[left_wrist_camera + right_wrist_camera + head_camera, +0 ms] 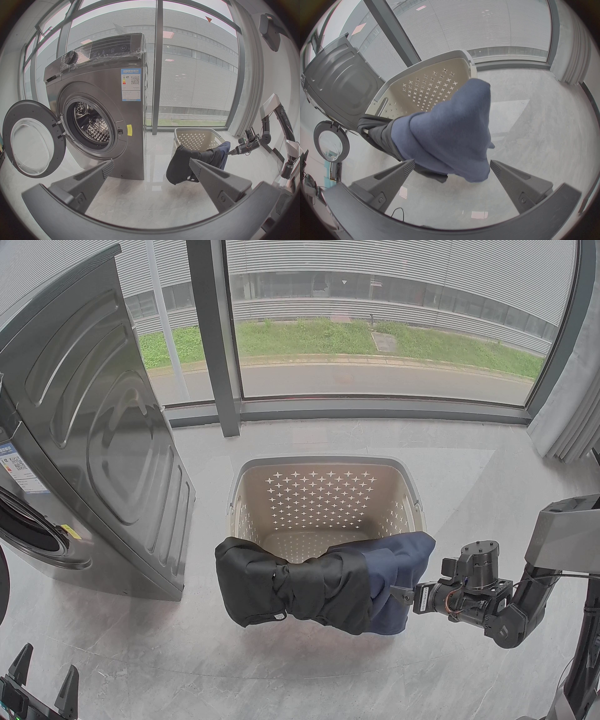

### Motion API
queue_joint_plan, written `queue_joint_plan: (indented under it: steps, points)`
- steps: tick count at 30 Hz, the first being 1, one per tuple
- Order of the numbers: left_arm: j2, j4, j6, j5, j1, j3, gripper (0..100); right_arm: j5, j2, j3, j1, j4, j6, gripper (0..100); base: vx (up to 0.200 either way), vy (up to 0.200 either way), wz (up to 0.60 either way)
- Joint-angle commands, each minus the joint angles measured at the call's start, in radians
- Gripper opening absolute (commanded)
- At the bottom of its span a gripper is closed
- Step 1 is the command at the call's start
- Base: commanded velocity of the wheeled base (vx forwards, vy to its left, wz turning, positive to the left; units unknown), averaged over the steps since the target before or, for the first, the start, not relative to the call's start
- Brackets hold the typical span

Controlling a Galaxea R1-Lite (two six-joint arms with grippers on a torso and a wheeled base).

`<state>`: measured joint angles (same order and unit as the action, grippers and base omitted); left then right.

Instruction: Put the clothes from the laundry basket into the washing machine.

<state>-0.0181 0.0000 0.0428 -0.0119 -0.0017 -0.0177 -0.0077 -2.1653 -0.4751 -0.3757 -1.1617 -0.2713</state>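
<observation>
**A:** Where are the clothes lying for us right now?

**B:** We are looking at a black garment (281,587) and a navy garment (400,559) draped together over the near rim of the laundry basket (325,460). Both are hanging down its outer side toward the floor (300,671). The black one is lying on the side nearer the washing machine (94,427), and it is overlapping the navy one.

**A:** And the basket itself?

**B:** It is standing upright on the floor, just beside the machine and in front of the window (387,321). The machine's door (31,137) is hanging wide open, with the drum facing our left arm.

**A:** How are we holding our right gripper (400,594)?

**B:** We are holding it angled downward at the navy garment's hanging edge, jaws spread wide apart with the cloth just ahead of them. We are not able to tell whether they are touching it.

**A:** And our left gripper (150,162)?

**B:** We are holding it low, well apart from the basket and near the machine's front, jaws spread and gripping nothing.
</observation>
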Motion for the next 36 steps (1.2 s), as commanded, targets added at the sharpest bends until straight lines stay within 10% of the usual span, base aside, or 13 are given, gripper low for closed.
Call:
queue_joint_plan:
  steps: [1,6,7,36]
  points:
    - [0.009,0.000,0.000,0.000,0.000,0.016,100,0.002,-0.039,-0.031,0.003,-0.016,0.001,100,0.000,0.000,0.00]
    - [0.009,0.000,0.000,0.000,0.000,0.016,100,0.006,-0.059,-0.042,0.001,-0.050,0.000,100,0.000,0.000,0.00]
    - [0.009,0.000,0.000,0.000,0.000,0.016,100,0.008,-0.064,-0.042,0.001,-0.058,0.001,0,0.000,0.000,0.00]
    - [0.009,0.000,0.000,0.000,0.000,0.016,100,0.040,0.128,0.185,-0.046,-0.208,-0.006,0,0.000,0.000,0.00]
